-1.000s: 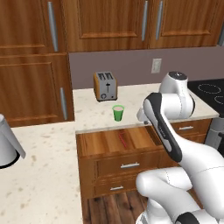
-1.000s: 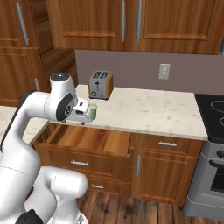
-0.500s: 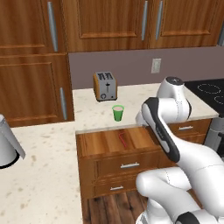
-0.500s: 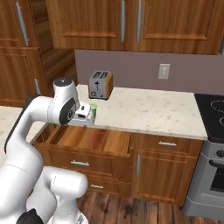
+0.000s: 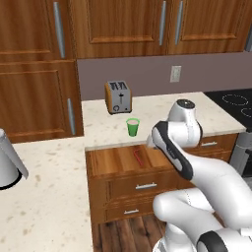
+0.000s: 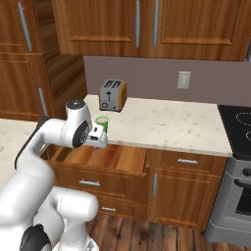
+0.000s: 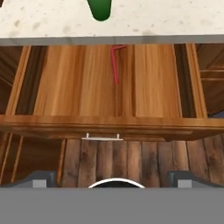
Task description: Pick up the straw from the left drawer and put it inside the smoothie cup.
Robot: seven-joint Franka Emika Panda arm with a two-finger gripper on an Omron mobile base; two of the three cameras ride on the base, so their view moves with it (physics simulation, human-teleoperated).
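The left drawer [image 7: 65, 83] stands pulled out under the counter edge, its wood-grain bottom bare except for the straw. The thin red straw [image 7: 114, 65] lies lengthwise near the drawer's middle, its bent end toward the counter. It also shows as a red line in the drawer [image 5: 113, 161], straw [image 5: 139, 157], and in the right base view, straw [image 6: 109, 153]. The green smoothie cup [image 5: 132, 126] stands on the counter just behind the drawer, cup [image 6: 102, 122], cup [image 7: 99, 8]. My gripper [image 7: 114, 179] hovers open above the drawer's front, well above the straw, gripper [image 6: 99, 139].
A toaster [image 5: 118, 97] stands at the back of the counter [image 6: 166, 125], behind the cup. A stove [image 6: 240, 122] lies to the right. A white rounded object [image 5: 7, 162] sits on the near-left counter. Closed drawer fronts with silver handles [image 6: 188, 161] lie right of the open drawer.
The arm has dipped a little, bringing the gripper lower over the open drawer. The straw and the cup have not moved.
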